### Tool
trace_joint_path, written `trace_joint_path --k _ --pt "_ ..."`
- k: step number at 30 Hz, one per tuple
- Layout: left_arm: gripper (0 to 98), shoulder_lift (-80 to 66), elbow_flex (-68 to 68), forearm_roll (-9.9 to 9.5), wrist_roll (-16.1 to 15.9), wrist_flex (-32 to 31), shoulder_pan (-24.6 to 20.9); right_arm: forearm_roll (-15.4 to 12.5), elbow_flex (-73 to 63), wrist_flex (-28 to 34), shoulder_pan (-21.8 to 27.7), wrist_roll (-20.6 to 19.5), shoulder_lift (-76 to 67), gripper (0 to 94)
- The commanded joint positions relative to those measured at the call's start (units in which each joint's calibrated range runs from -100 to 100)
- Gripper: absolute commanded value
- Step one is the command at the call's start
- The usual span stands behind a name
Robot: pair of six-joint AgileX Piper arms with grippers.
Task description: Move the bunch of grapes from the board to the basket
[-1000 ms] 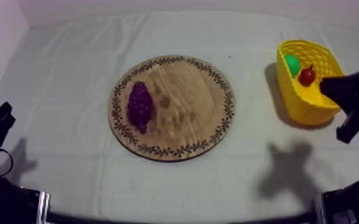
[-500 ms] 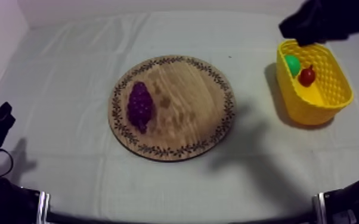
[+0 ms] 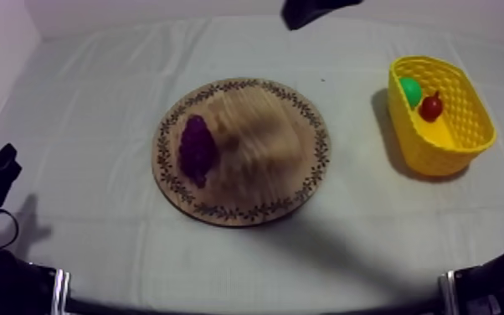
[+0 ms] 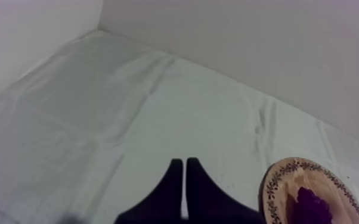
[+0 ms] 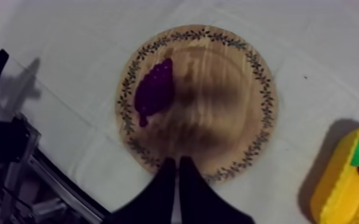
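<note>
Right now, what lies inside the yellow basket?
Inside the yellow basket lie a green fruit and a small red fruit, close together at one end. Whatever is beneath them is covered.

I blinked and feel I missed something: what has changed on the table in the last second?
The right arm swung from beside the yellow basket to beyond the wooden board, its fingers shut on nothing. The bunch of grapes, basket and left arm's fingers stayed put.

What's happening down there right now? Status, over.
Left end effector shut, off beside board. Right end effector shut, high over board's rim. Grapes on board, untouched. Basket holds small red fruit and a green one.
</note>
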Motion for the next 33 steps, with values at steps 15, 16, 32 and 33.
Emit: trace_joint_path --k 15,16,32,33 --pt "0.0 0.0 0.0 0.01 0.0 0.0 0.0 1.1 -14.5 0.6 -1.6 -6.4 20.4 2.4" --pt "0.0 0.0 0.0 0.01 0.0 0.0 0.0 1.1 -15.0 0.6 -1.6 -6.4 20.7 4.8" --pt "0.0 0.0 0.0 0.01 0.0 0.0 0.0 0.7 -16.0 0.7 -0.5 -8.2 21.6 55.3" --pt "0.0 0.0 0.0 0.01 0.0 0.0 0.0 0.7 -16.0 0.7 -0.5 -8.3 21.7 56.4"
